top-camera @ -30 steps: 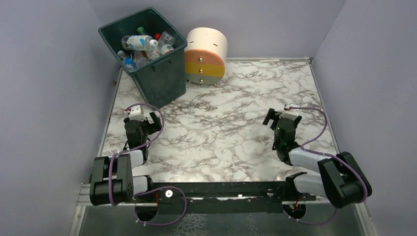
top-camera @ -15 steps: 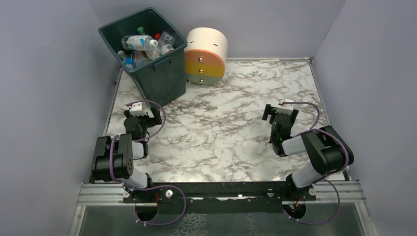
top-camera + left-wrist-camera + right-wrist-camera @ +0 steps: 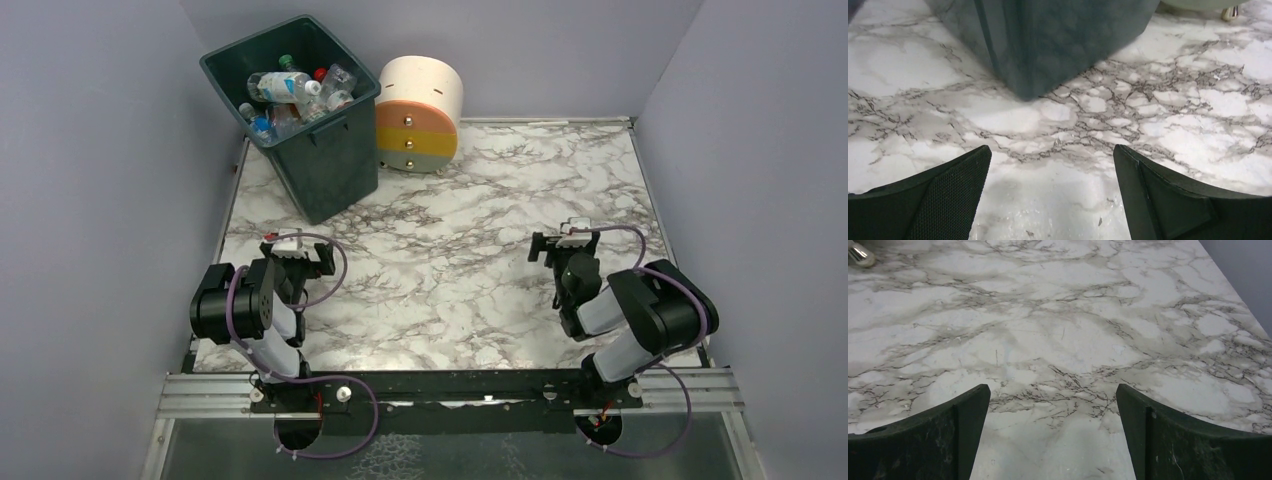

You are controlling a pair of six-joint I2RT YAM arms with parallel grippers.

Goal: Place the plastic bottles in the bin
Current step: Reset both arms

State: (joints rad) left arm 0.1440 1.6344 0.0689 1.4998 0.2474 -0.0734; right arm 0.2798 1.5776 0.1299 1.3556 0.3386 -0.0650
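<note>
**A:** closest in, both arms sit folded by their bases. left gripper (image 3: 1050, 152) and right gripper (image 3: 1053, 390) are spread wide with nothing between the fingers, just bare table (image 3: 450, 260)

**B:** yep, every one of the bottles (image 3: 285, 88) I can spot is piled in the bin (image 3: 330, 170), far left corner. looks done imo. they're light, thin, slick and squashy, so I'd pinch gently across the labelled middle, not the cap

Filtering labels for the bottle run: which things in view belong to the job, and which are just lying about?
Job:
- plastic bottles, heaped inside the bin
- bin

Lying about:
- round drawer unit, beside the bin
- marble table
</note>
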